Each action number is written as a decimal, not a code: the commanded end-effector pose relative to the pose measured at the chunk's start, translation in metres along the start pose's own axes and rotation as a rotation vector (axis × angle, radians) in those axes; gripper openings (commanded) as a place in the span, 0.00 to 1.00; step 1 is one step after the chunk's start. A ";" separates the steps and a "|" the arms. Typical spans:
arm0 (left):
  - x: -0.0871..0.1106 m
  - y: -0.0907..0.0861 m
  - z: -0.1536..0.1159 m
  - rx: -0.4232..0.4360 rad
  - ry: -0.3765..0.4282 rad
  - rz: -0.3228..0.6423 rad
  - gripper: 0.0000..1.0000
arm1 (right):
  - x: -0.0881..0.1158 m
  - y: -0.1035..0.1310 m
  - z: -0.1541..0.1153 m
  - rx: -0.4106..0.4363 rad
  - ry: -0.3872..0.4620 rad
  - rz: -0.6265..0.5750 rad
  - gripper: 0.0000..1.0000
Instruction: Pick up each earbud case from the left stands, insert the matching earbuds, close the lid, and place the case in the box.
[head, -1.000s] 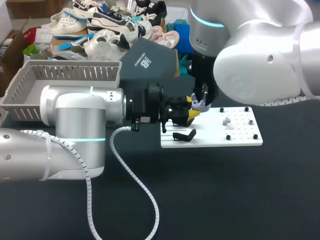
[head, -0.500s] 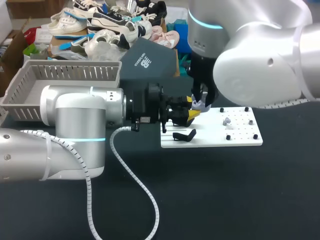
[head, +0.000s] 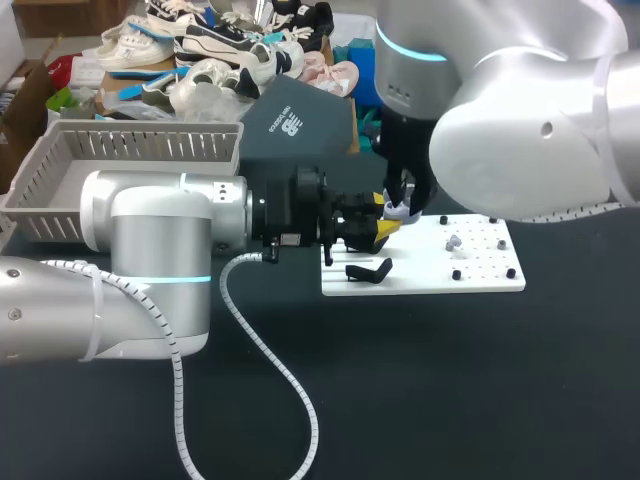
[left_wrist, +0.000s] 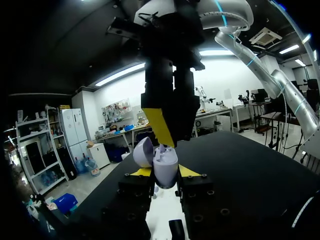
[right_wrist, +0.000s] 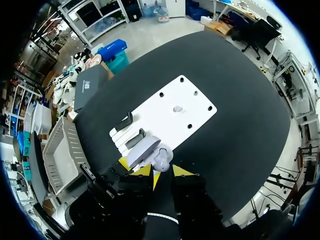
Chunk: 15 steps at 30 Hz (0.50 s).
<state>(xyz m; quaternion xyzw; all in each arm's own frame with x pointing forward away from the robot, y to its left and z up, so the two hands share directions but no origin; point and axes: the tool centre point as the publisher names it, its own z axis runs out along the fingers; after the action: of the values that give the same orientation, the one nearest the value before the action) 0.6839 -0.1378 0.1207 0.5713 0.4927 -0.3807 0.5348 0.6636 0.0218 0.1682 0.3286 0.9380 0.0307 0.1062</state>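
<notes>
Left gripper (left_wrist: 165, 173) came in from the left side of the table and pinched a lavender case (left_wrist: 165, 162) between its two yellow tips, one pad on each flank. It held the case upright above the left end of a white board (head: 480, 277). Far to the left, behind that arm, a grey basket (head: 45, 160) stood well apart from the work. The lid (left_wrist: 143, 151) was hinged open and leaned away to one side of the case. A black stand (head: 368, 270) lay on the board just below the held case.

Directly over the case's open mouth hung the right gripper (right_wrist: 161, 174), pointing straight down, at or just above the opening. It gripped a small pale earbud. Further right, another small pale earbud (head: 453, 242) sat on the board among black pegs.

The step looked like seating an earbud in the case. To do it well, the left arm would need to keep the case level and motionless. The right arm would need to come straight down in line with the socket and press only lightly. It should stay clear of the open lid and let go only once the earbud sat flush. With one earbud on the board, closing the lid seemed some way off.
</notes>
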 end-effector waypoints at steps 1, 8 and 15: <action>0.001 -0.001 0.000 -0.005 -0.002 0.002 0.00 | 0.002 -0.006 -0.002 -0.012 -0.011 0.003 0.20; 0.001 -0.001 0.000 -0.005 -0.002 0.002 0.00 | -0.001 -0.006 0.000 -0.018 -0.009 0.002 0.20; 0.001 -0.001 0.000 -0.005 -0.002 0.002 0.00 | -0.004 -0.003 0.002 -0.016 -0.005 -0.006 0.16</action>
<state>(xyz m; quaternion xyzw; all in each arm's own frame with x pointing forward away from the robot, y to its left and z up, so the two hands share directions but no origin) 0.6839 -0.1377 0.1206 0.5713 0.4927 -0.3806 0.5347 0.6650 0.0171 0.1674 0.3246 0.9386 0.0369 0.1105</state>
